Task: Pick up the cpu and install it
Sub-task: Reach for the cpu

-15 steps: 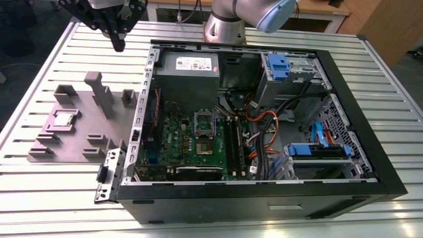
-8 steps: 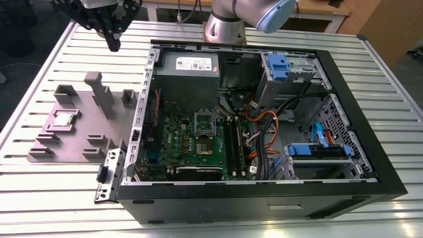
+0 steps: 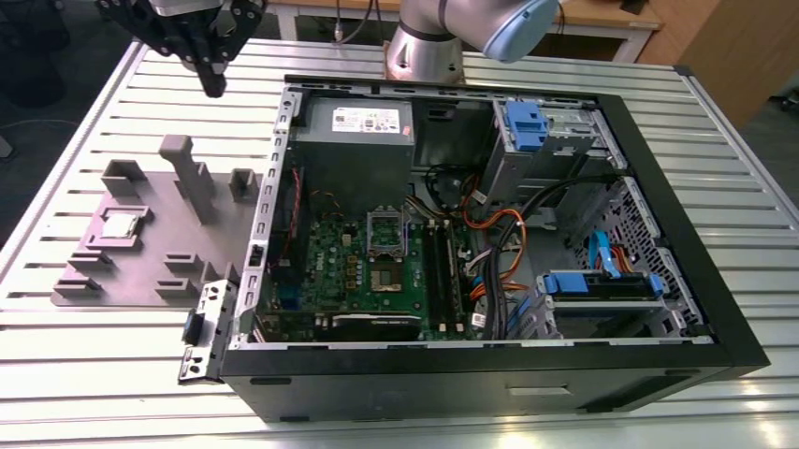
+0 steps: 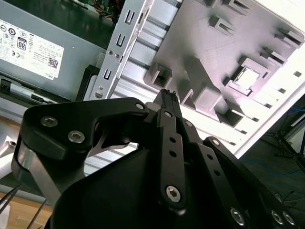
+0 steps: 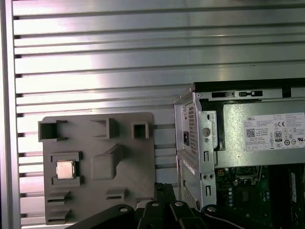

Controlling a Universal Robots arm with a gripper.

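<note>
Gripper (image 3: 213, 87) pinched together, holding nothing, hovers above the table. The cpu (image 3: 122, 225) sits in a grey fixture plate (image 3: 163, 241), on the exterior view's left of the PC case (image 3: 500, 393).

A slatted aluminium table (image 3: 112, 374) takes up most of the space in front of me, and its ribbed top catches bright light that glares white along the slats. Beyond the table's far edge stands a wooden desk (image 3: 612, 17) on pale legs, and off the far corner, toward the exterior view's right, rises a light-brown wooden panel (image 3: 736, 65). Past the table's edge on the exterior view's left, the floor (image 3: 25, 159) is dark grey.
</note>
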